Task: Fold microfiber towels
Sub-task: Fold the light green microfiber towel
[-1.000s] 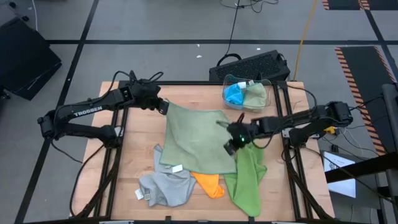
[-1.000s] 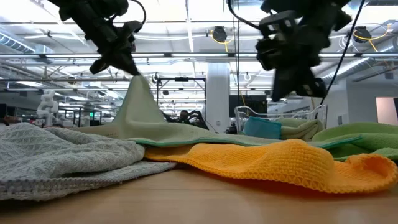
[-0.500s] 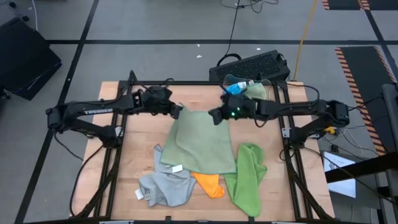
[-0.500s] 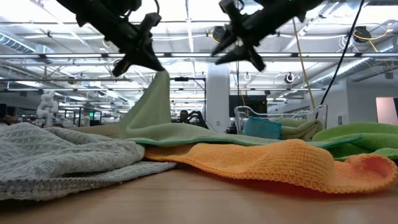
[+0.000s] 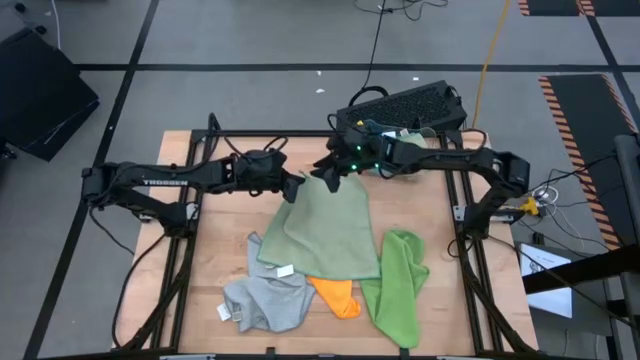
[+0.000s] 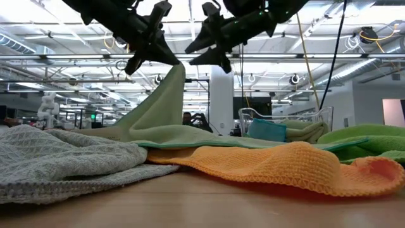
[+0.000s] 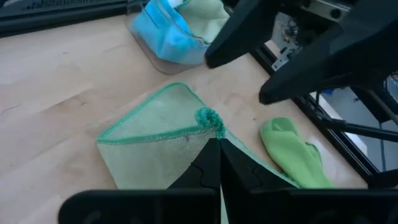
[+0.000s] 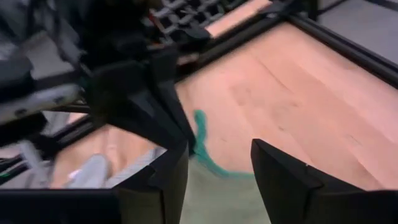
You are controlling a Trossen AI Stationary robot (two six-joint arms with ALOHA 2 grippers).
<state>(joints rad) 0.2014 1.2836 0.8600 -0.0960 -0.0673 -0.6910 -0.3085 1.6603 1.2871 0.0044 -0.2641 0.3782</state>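
The wooden table [image 5: 230,215] carried the loose towels. The sage green towel [image 5: 325,235] was the largest spread, lying across the table's middle with its far corner pulled up into a peak. The left gripper [image 5: 292,187] was clamped on that raised corner, its fingers pressed together on the teal-stitched edge, as the left wrist view showed [image 7: 214,163]. The right gripper [image 5: 328,170] hovered just beside it, above the same corner and not touching the cloth; its fingers [image 8: 280,180] stood apart with a clear gap between them.

The lime green towel [image 5: 397,285] lay crumpled on the right side of the near edge, just beside the sage one. The grey towel [image 5: 265,298] sat bunched at the near left, a white tag showing on it. The orange towel [image 5: 335,295] lay between the grey and the lime one, partly under the sage towel's near edge.

At the far right a clear bin [image 5: 400,135] held a bright blue towel [image 7: 168,34] and another pale green one.
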